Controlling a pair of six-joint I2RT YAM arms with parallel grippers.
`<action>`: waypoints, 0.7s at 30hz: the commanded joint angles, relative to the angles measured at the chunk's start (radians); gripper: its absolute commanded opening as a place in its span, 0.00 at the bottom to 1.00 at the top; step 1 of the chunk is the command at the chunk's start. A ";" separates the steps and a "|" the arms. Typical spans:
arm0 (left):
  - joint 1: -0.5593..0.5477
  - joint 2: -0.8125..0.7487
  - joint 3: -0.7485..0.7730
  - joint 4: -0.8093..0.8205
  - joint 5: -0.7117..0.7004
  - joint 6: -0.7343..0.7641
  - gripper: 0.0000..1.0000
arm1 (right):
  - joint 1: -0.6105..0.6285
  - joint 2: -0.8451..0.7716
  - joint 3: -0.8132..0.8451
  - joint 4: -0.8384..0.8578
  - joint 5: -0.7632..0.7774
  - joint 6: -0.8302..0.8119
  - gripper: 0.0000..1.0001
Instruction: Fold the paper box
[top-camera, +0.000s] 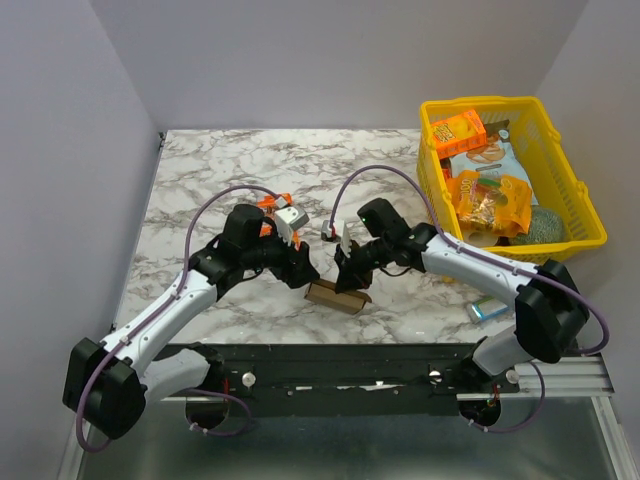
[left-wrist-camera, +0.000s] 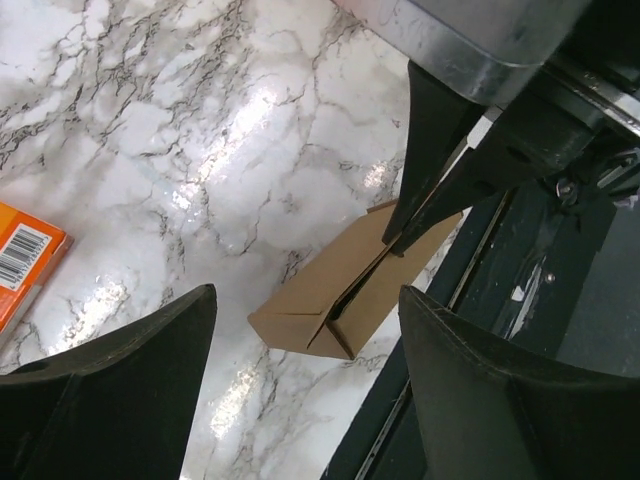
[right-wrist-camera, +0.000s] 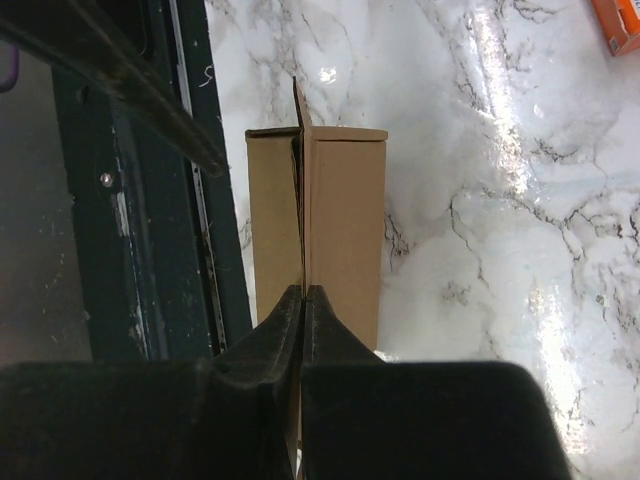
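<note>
A small brown paper box (top-camera: 337, 296) lies near the table's front edge, between both grippers. In the right wrist view the box (right-wrist-camera: 345, 230) runs away from me, with an upright flap along its top seam. My right gripper (right-wrist-camera: 303, 292) is shut on that flap near the middle of the box's length. It shows over the box in the top view (top-camera: 350, 272). In the left wrist view the box (left-wrist-camera: 345, 285) sits ahead between my wide-open fingers, its end flaps folded in. My left gripper (left-wrist-camera: 305, 300) is open and empty, just left of the box in the top view (top-camera: 305, 270).
A yellow basket (top-camera: 586, 215) of snack packets stands at the back right. An orange packet (left-wrist-camera: 20, 260) lies on the marble left of the box. A small blue-white item (top-camera: 487, 310) lies at front right. The black frame rail (top-camera: 400, 365) runs along the table's near edge.
</note>
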 joint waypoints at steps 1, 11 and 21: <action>-0.034 0.037 0.029 -0.032 -0.043 0.030 0.74 | -0.004 0.012 0.021 -0.024 -0.047 -0.017 0.09; -0.097 0.046 0.029 -0.056 -0.086 0.047 0.44 | -0.006 0.006 0.020 -0.024 -0.016 -0.017 0.09; -0.140 0.041 0.029 -0.084 -0.167 0.056 0.30 | -0.004 0.005 0.021 -0.022 0.024 -0.015 0.09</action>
